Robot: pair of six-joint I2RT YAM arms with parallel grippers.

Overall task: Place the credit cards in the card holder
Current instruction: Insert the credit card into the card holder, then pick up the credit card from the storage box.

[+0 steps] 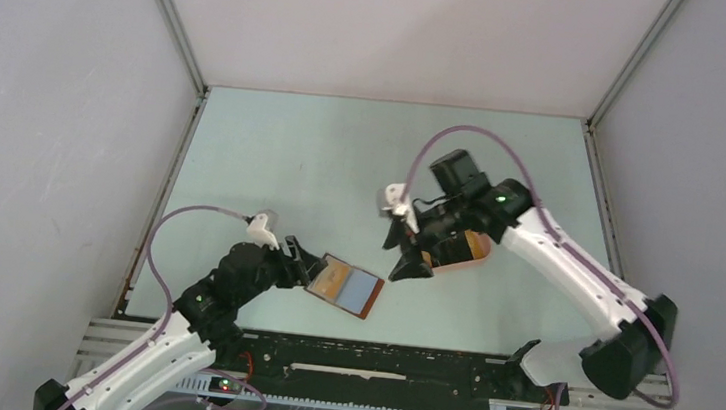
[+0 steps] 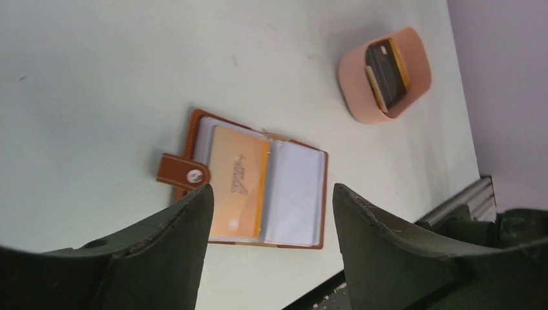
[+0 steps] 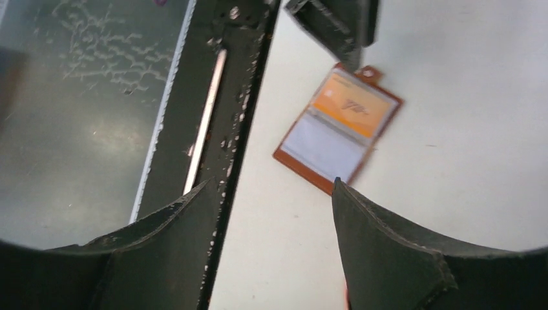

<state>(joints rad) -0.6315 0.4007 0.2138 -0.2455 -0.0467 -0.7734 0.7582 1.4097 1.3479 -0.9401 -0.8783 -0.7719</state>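
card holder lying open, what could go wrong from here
The reddish-brown leather card holder lies open and unheld, the left gripper open beside it: pushing in another card may slide it. The black and tan cards sit packed together in the pink oval tray, so the open right gripper might pinch two or tip it.

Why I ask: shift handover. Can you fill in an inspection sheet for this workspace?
surface: pale green table, no spills seen.
job's things: card holder lies open, one tan-yellow card in the pocket beside the snap tab; more cards sit in the pink tray.
clutter: nothing seen.
end effectors: left end effector open, empty, by the card holder; right end effector open, empty, between the tray and the card holder.
cables: a purple cable loops from each arm.
surroundings: grey walls; dark rail at the near edge.
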